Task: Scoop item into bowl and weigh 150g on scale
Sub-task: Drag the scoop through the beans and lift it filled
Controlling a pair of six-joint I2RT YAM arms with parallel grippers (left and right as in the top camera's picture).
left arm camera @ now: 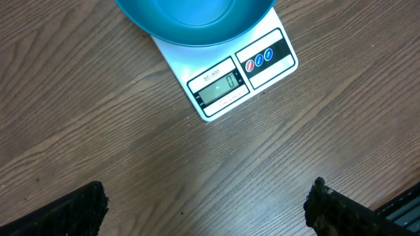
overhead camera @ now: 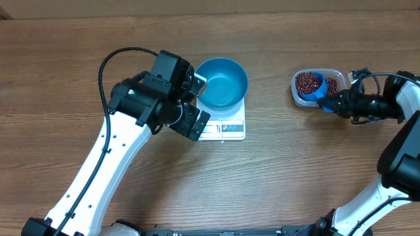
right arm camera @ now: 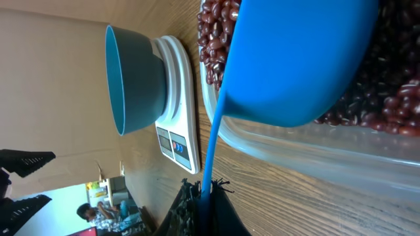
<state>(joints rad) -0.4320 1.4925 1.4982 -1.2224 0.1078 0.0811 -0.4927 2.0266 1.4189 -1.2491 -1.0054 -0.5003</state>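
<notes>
Beans (overhead camera: 307,83) were judged loose, light and spill-prone; the scoop (right arm camera: 295,59) was pinched by its thin handle (right arm camera: 212,151) in the right jaws. Left jaws were spread, empty.

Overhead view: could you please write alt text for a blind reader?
An empty round bright blue bowl sits on a white square scale; the right tool holds a blue scoop of red-brown beans over a clear tub.
</notes>
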